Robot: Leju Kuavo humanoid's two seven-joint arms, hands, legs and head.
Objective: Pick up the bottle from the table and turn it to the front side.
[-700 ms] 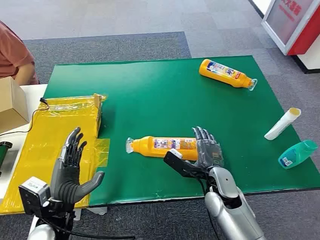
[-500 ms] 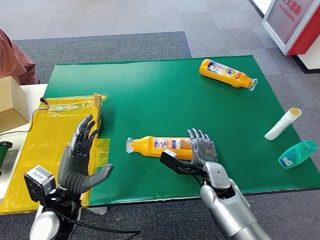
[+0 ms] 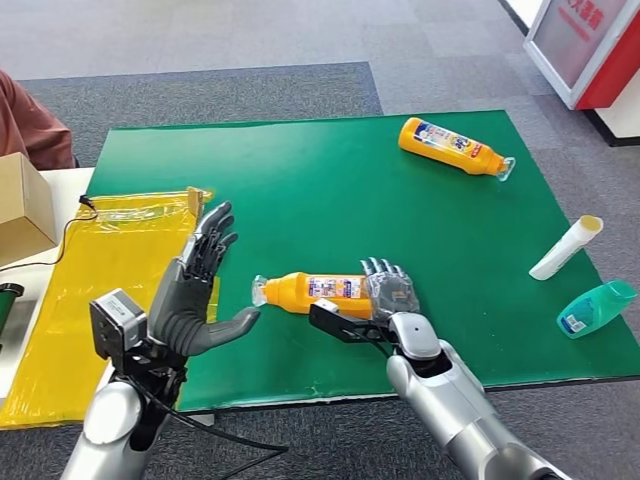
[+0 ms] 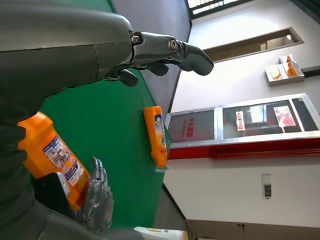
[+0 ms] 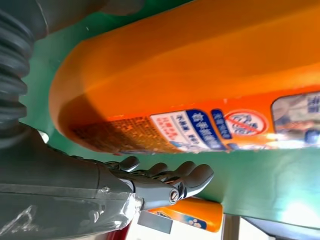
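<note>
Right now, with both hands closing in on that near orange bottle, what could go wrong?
The near orange bottle lies on its side on the green mat, so the right hand at its base could roll it away. The open left hand by the cap end could knock it sideways.

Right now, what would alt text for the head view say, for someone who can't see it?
The robot's right hand rests at the base of an orange bottle lying on a green mat, while its open left hand hovers near the bottle's cap. A second orange bottle lies at the far edge.
</note>
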